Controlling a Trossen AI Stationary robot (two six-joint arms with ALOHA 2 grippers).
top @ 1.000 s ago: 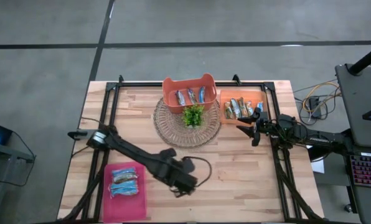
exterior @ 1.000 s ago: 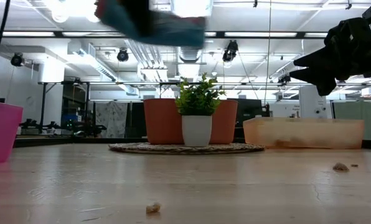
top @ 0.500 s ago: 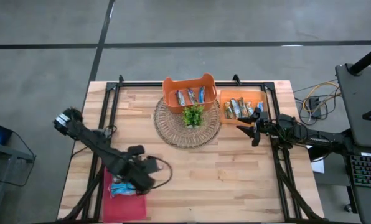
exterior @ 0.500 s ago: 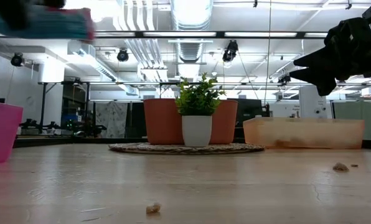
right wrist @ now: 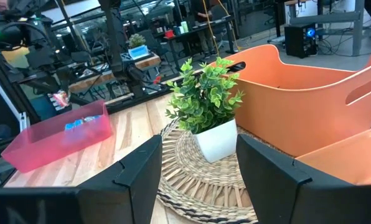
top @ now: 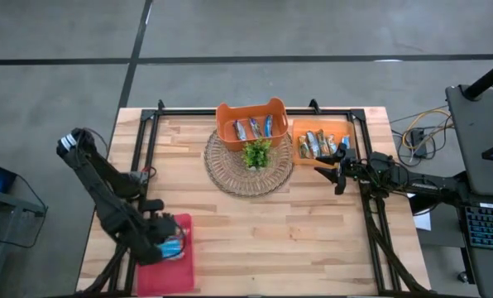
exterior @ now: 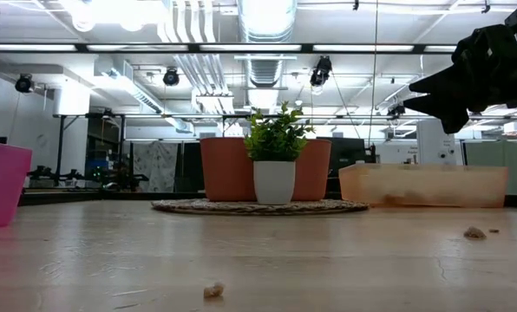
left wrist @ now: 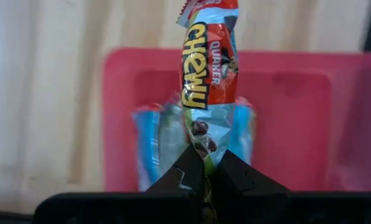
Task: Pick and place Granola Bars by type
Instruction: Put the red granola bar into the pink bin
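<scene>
My left gripper (top: 168, 244) hangs over the pink tray (top: 184, 265) at the table's near left, shut on a granola bar (left wrist: 209, 68) in a blue and red wrapper. Blue-wrapped bars (left wrist: 149, 146) lie in that tray beneath it. More blue bars (top: 253, 127) lie in the orange basket (top: 251, 109) at the far middle. Brownish bars (top: 314, 144) fill the orange tray (top: 339, 127) to its right. My right gripper (top: 327, 168) waits open beside that orange tray, with nothing between its fingers (right wrist: 136, 171). My left gripper pinches one end of the bar's wrapper (left wrist: 204, 149) between its two fingers (left wrist: 187, 173). The fingers point steeply down from above and lie along the bar. The bar sticks out past the fingertips, clear of the tray and the bars below.
A small green plant in a white pot (top: 256, 154) stands on a round woven mat (top: 230, 178) in front of the orange basket. Black frame rails (top: 147, 141) run along the table's left, far and right sides. Bare wood lies between the pink tray and the mat.
My left gripper has swung from the table's near middle toward its left edge, carrying the bar, and now hangs over the pink tray. It has stayed shut on the bar. My right gripper has kept still.
</scene>
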